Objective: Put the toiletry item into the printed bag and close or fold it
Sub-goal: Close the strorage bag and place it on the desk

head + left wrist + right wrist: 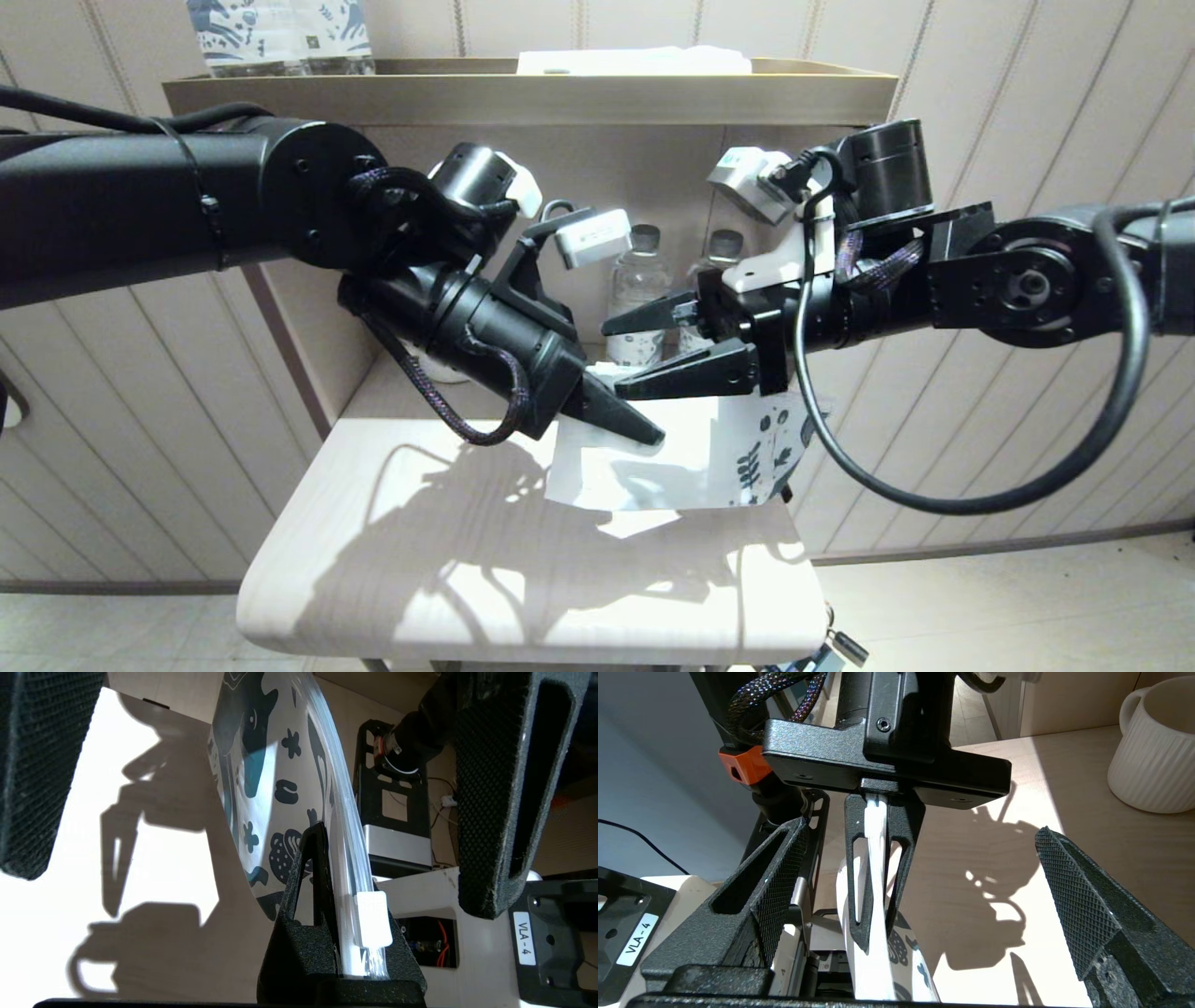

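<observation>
My left end effector (644,431) is pinched tight on the top edge of the printed bag (672,453), which hangs over the counter's (392,560) right edge. My right end effector (630,357) is wide open and holds nothing, close by the bag's top. I think I should keep the left grip firm, then close the right one on the zip slider (372,918) and pull straight along; I cannot see the toothbrush.

Both arms are matte black with round joint housings and recessed screws. The left gripper (644,431) ends in tapered black fingers; the right gripper (653,350) has slotted fingers with cross-hatched pads (1083,900). A purple-flecked braided cable (439,411) loops at centre left. White wrist cameras sit at upper centre. An orange block (740,765) and a white "VLA-4" label (524,938) are fitted.
</observation>
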Tool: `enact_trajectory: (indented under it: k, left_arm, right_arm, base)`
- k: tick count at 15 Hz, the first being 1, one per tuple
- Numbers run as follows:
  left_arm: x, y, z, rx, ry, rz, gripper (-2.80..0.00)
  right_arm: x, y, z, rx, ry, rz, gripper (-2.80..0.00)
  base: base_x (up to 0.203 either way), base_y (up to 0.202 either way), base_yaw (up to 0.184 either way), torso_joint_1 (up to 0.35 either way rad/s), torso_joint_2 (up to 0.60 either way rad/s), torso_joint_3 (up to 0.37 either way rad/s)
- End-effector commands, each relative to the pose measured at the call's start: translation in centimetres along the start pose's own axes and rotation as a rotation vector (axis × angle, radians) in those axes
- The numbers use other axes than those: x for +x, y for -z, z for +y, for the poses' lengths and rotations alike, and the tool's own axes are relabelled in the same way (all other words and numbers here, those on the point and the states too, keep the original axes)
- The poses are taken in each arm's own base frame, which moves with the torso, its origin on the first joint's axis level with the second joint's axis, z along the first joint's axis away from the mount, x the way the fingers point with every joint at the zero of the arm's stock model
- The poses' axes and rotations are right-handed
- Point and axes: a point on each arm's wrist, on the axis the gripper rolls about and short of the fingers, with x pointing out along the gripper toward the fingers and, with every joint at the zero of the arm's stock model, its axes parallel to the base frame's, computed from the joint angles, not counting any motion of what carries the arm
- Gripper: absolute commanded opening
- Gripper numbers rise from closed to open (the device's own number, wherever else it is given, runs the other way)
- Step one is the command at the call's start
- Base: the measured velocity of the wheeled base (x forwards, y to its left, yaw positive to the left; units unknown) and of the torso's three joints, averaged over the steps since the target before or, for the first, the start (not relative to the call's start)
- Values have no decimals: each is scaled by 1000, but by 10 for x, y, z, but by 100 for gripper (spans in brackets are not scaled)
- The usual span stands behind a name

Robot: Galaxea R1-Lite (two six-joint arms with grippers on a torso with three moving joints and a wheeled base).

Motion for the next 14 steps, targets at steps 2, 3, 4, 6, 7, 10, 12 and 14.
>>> enact_trajectory:
  k: [2,3,4,6,7,10,12,14]
  left_arm:
    - [1,0,1,-1,7,-1,-280]
    - [2,0,1,-2,6,-1,-280]
    - [2,0,1,-2,6,-1,-280]
    - [2,0,1,-1,8,-1,-280]
    - [2,0,1,-1,6,0,-280]
    - [2,0,0,-1,6,0,-280]
    - [1,-1,0,1,6,-2,-280]
    - [2,0,0,-2,7,0,-280]
  right_arm:
    - [-1,0,1,0,-6,-1,0]
    - [-1,0,1,0,-5,-1,0]
    - [0,1,1,6,-7,0,0]
    - [-1,1,2,2,-6,0,0]
    - [-1,0,2,-1,-2,0,0]
    - [-1,2,1,-18,1,-4,-280]
    - [0,1,1,-24,-1,-9,-280]
    - [-1,1,0,-24,-1,-9,-280]
  base:
    - [0,0,0,0,0,0]
    - [0,0,0,0,0,0]
    - [0,0,0,0,0,0]
    - [0,0,0,0,0,0]
    - [0,0,0,0,0,0]
    - [0,0,0,0,0,0]
    - [0,0,0,0,0,0]
    - [0,0,0,0,0,0]
